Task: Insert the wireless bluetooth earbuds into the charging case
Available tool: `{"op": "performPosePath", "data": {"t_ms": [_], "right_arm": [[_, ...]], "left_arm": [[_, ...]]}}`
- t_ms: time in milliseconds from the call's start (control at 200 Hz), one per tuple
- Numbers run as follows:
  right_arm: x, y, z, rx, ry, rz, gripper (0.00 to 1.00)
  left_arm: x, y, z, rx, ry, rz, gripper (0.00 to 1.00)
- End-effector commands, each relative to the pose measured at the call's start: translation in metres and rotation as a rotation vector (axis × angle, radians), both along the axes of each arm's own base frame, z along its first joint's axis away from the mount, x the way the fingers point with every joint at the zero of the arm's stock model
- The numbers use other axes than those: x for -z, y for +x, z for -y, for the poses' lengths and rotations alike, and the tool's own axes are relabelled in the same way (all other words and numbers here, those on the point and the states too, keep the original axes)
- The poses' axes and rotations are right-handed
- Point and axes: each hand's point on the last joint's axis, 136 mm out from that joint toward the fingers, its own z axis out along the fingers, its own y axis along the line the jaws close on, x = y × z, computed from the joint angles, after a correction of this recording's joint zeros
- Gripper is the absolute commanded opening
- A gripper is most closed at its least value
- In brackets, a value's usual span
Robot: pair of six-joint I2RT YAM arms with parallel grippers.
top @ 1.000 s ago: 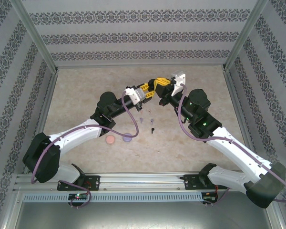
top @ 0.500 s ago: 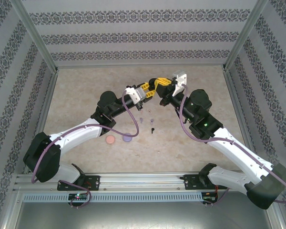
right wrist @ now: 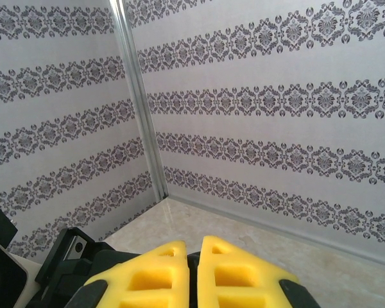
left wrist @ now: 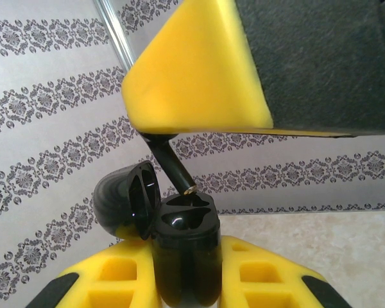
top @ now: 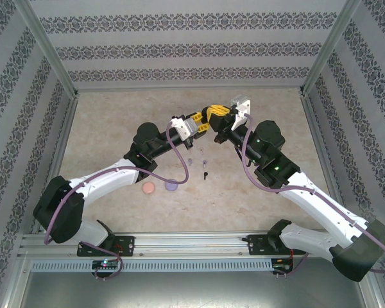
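Note:
My left gripper (left wrist: 185, 260) is shut on the black charging case (left wrist: 187, 269), which stands upright with its lid (left wrist: 123, 200) flipped open to the left. A black earbud (left wrist: 170, 160) hangs over it, stem down, with its gold tip just above the case's far slot. It is pinched in my right gripper (right wrist: 194, 249), whose yellow fingers (left wrist: 192, 77) sit above the case. In the top view both grippers (top: 196, 123) (top: 216, 114) meet in the air over the table's middle. More small earbuds, pale (top: 190, 160) and black (top: 206, 174), lie on the table below.
A pink round disc (top: 149, 187) and a purple one (top: 171, 185) lie on the beige table (top: 115, 128) under the left forearm. Patterned walls and metal posts close in the back and both sides.
Both arms have shifted only slightly, with the right gripper edging up. Both grips are unchanged.

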Motion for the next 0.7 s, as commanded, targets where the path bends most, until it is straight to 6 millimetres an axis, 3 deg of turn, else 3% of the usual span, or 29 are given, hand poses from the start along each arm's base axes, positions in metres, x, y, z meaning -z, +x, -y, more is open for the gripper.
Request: {"op": "performPosePath", "data": {"t_ms": [0,694], "right_arm": [[-0.01,-0.006,0.001,-0.01,0.028,0.029,0.0],[0.011,0.002,0.005,0.022,-0.004,-0.012,0.0]], "left_arm": [[-0.018,-0.009,0.004,0.028,-0.036,0.032,0.0],[-0.03,-0.014,0.001,0.03,-0.055,0.055,0.0]]}}
